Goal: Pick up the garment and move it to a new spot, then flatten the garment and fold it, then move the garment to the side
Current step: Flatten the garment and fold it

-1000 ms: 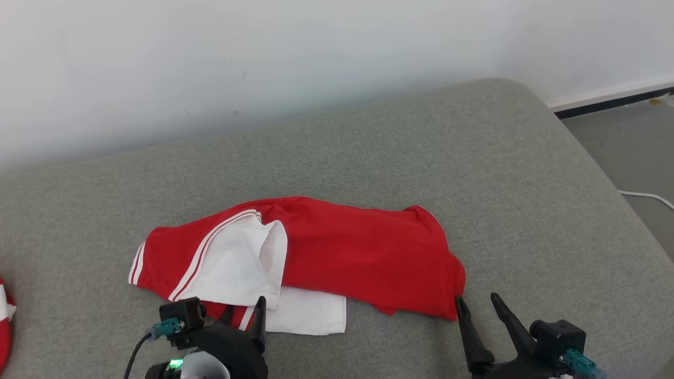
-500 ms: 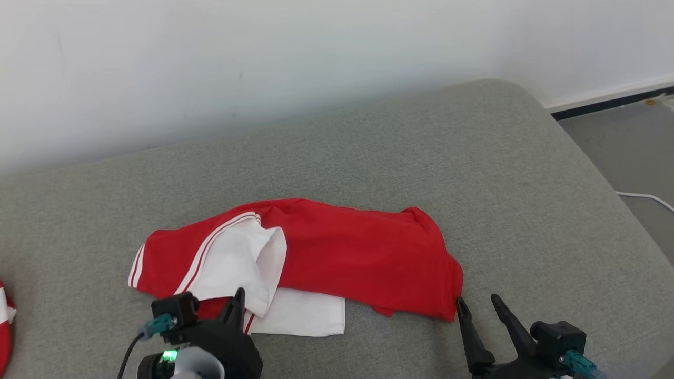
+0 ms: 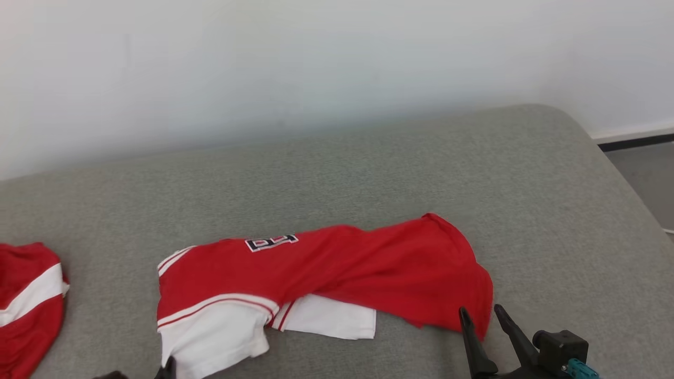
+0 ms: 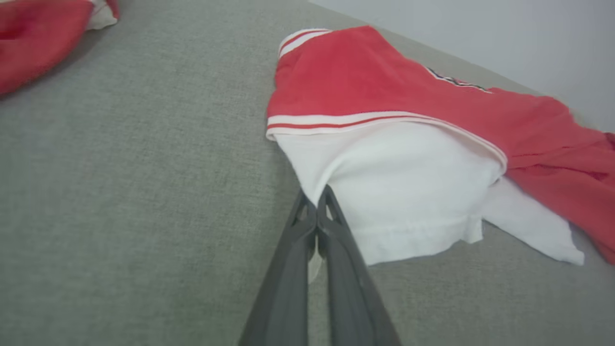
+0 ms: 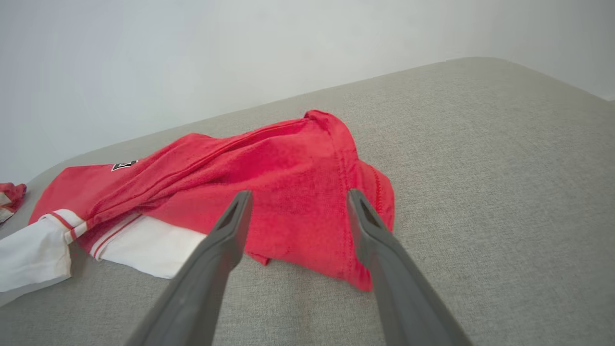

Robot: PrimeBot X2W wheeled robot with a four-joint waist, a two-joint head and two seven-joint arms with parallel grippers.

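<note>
Garment (image 3: 342, 263): a red jersey with white sleeves and striped trim, lying rumpled and partly doubled over on the grey couch cushion (image 3: 368, 173), close to its front edge, with a small patch of dark lettering facing up.
Weight and feel: by the look of it light, soft and limp. It should sag and trail from any single hold, and the knit seems grippy rather than slick, so it is not fragile.
Left hand (image 4: 317, 197): fingers pressed together, pinching the near corner of the white sleeve; a sliver of white cloth shows between them.
Right hand (image 3: 479, 309): fingers spread apart and holding nothing, tips right at the red hem on the jersey's right end.
Where to hold: two far-apart edges work best. One is the sleeve corner already pinched, the other the stitched red hem by the open fingers, where the seam gives a firmer bite.
Risk: a thin pinch may catch only one layer, so the folded-under part could drag or slip loose.
Nearby: a second red-and-white cloth (image 3: 26, 300) lies at the far left of the cushion, well apart.
</note>
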